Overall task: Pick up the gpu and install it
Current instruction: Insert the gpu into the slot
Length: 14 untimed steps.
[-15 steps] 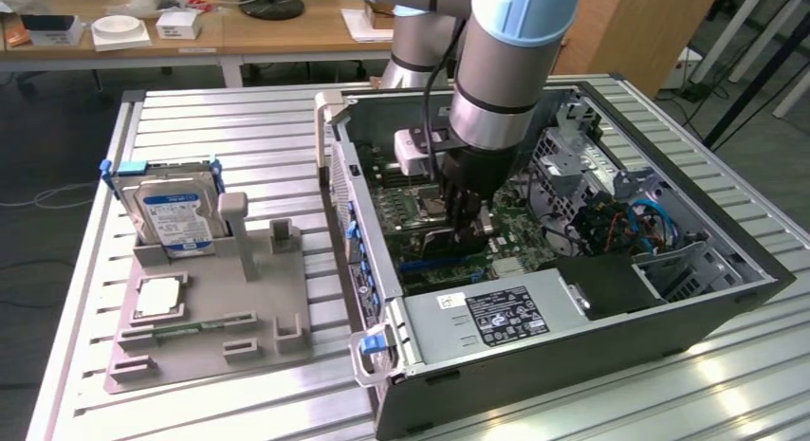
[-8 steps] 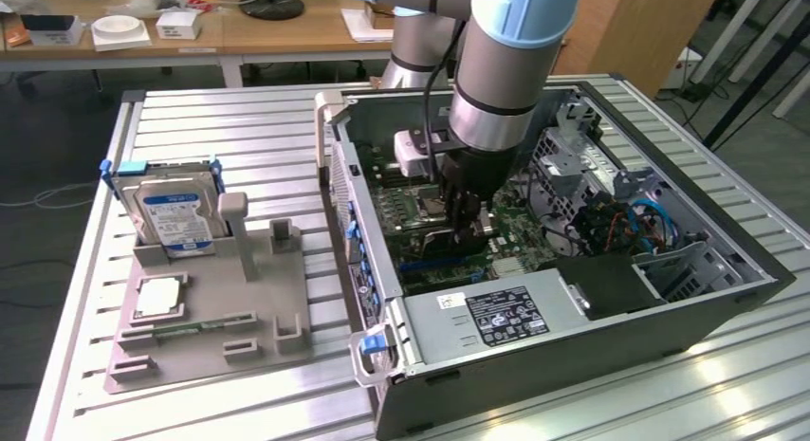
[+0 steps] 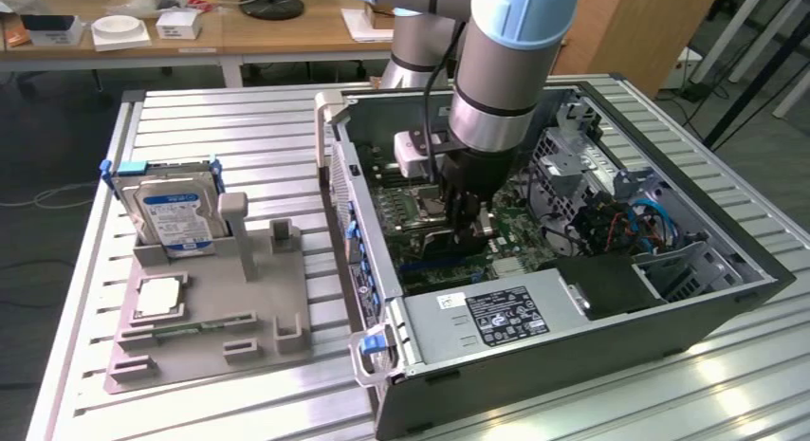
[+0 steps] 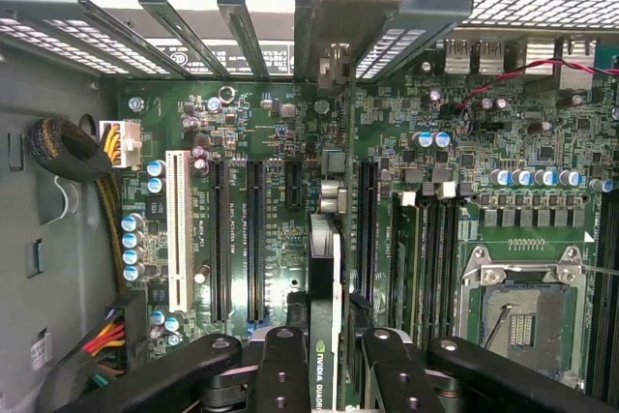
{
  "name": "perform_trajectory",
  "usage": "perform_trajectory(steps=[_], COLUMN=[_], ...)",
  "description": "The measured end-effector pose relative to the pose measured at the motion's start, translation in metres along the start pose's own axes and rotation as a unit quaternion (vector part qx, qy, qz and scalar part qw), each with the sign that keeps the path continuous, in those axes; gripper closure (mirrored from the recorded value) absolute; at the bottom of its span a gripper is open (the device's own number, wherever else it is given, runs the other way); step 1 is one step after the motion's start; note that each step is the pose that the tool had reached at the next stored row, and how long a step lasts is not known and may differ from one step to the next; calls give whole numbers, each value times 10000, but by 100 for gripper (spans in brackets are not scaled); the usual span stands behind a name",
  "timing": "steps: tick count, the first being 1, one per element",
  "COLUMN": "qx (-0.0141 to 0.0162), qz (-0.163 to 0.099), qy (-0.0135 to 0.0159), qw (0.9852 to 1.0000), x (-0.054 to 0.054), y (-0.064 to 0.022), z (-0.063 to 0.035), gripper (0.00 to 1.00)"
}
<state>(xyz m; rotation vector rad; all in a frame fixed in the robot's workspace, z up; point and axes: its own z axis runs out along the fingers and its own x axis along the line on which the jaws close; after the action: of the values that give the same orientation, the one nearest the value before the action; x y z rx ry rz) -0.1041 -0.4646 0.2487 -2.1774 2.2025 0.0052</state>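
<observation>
Our claw is clenched on the gpu, held edge-on inside the computer case, just above the motherboard. We judge 1 risk: the card hangs between 2 slots, so pressing down misaligned could jam its edge or scrape the board.

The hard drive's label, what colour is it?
Blue and white, on the hard drive; clearest in the exterior view.

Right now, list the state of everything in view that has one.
gripper, shut on the gpu.
gpu, held edge-on at the motherboard slots; seating unclear.
computer case, side open.
hard drive, upright in the grey holder.
</observation>
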Motion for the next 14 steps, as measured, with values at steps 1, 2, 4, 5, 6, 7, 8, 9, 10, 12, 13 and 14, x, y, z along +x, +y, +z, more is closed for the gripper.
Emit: perform_trajectory(steps=[1, 2, 4, 5, 6, 7, 8, 9, 10, 12, 13, 14], qx=[0, 0, 0, 0, 1, 1, 0, 0, 0, 0, 0, 0], qz=[0, 0, 0, 0, 0, 0, 0, 0, 0, 0, 0, 0], qy=[1, 1, 0, 0, 0, 1, 1, 2, 2, 1, 1, 1], qw=[10000, 10000, 10000, 10000, 10000, 10000, 10000, 10000, 10000, 10000, 10000, 10000], x=[0, 0, 0, 0, 0, 1, 1, 1, 1, 1, 1, 1], y=[0, 0, 0, 0, 0, 0, 1, 1, 1, 1, 1, 1], z=[1, 3, 6, 11, 16, 20, 21, 22, 24, 30, 32, 34], gripper=[74, 74, 74, 74, 74, 74, 74, 74, 74, 74, 74, 74])
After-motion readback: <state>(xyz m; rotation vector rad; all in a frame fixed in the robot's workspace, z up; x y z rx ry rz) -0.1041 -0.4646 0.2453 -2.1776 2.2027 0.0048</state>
